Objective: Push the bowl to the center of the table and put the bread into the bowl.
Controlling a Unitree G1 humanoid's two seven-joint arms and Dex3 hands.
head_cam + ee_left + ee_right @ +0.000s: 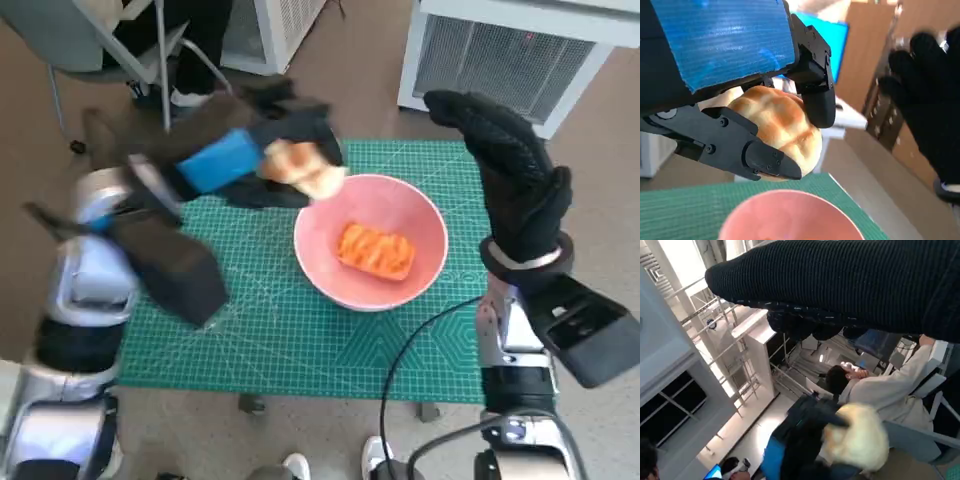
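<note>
Head view, left to right: the blue-taped black left hand (235,155) grips a round golden-brown bread roll (305,168) just over the far-left rim of the pink bowl (425,215), which sits mid-mat and already holds an orange pastry (375,250). The roll should travel further over the hollow before release. The gloved right hand (515,175) hangs spread, holding nothing.
</note>
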